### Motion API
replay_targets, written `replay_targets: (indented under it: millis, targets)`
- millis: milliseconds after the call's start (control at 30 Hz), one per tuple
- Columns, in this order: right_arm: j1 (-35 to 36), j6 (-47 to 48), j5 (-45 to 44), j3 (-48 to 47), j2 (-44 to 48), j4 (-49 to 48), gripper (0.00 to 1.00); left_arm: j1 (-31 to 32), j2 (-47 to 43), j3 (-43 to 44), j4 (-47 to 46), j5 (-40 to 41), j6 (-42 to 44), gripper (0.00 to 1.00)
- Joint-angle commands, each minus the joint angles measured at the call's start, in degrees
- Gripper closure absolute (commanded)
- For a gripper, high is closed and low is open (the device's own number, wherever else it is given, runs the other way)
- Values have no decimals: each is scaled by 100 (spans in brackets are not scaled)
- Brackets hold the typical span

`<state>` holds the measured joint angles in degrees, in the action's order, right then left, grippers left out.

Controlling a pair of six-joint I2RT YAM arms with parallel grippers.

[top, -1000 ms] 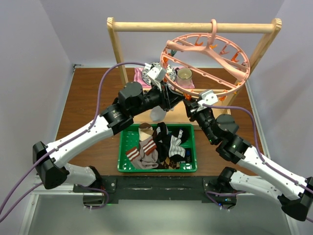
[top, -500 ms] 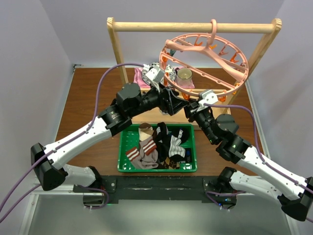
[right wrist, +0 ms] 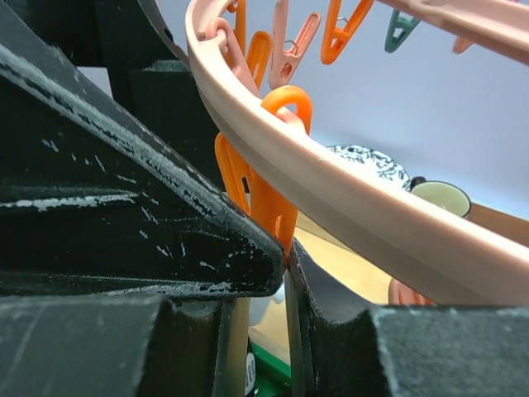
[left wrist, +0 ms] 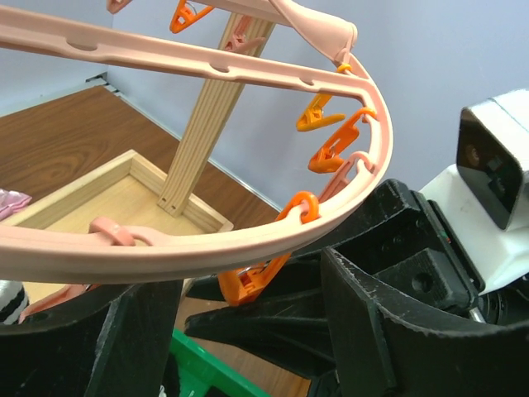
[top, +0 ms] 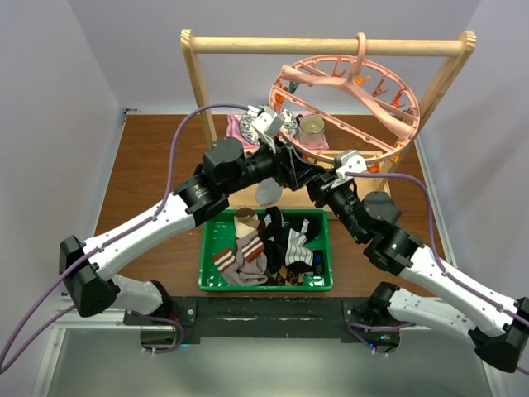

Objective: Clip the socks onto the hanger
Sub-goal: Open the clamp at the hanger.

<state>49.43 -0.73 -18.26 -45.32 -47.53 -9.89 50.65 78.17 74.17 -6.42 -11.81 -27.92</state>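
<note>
Step in hand, I judge: clipping a sock at the hanger's (top: pixel 413 103) near rim; left hand (top: pixel 296 171) gapes under that rim, holding nothing; socks (top: pixel 264 248) fill the basket (top: pixel 322 281) at the bench's near edge; right hand (right wrist: pixel 285 256) pinches an orange clip (right wrist: pixel 264 190); next, that clip must close on a cuff.
</note>
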Motion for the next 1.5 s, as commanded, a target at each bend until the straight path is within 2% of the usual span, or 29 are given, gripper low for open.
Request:
replay_targets:
  millis: [0,300,433,700,767,833,933,1200,1333,1367,1467]
  targets:
    - [-30,-190,95,-241,-46,-136,95,-20,14,335,-387,65,76,30]
    - [-30,-208,16,-179,-72,-215,96,-20,-39,221,-387,109,68,35]
    - [-30,-234,24,-161,-72,-250,96,-20,-48,203,-396,153,41,45]
    - [-30,-305,68,-144,-151,-294,96,-20,-56,203,-334,215,15,55]
    - [-30,-375,-19,-161,-178,-285,93,-29,-65,194,-325,215,6,59]
    - [-30,-436,-90,-144,-178,-303,81,-38,-74,168,-325,197,-11,63]
    - [-30,-480,-90,-109,-143,-312,76,-82,-127,98,-317,162,-47,69]
    - [-30,-516,-72,-73,-37,-312,74,-152,-223,-43,-282,214,-99,90]
    - [-30,-507,7,-73,-55,-347,62,-170,-250,-43,-202,267,-125,98]
    - [-30,-498,-19,-82,-64,-356,56,-170,-276,-78,-202,259,-117,99]
    - [-30,-428,-134,-144,-64,-382,50,-179,-311,-148,-202,215,-143,99]
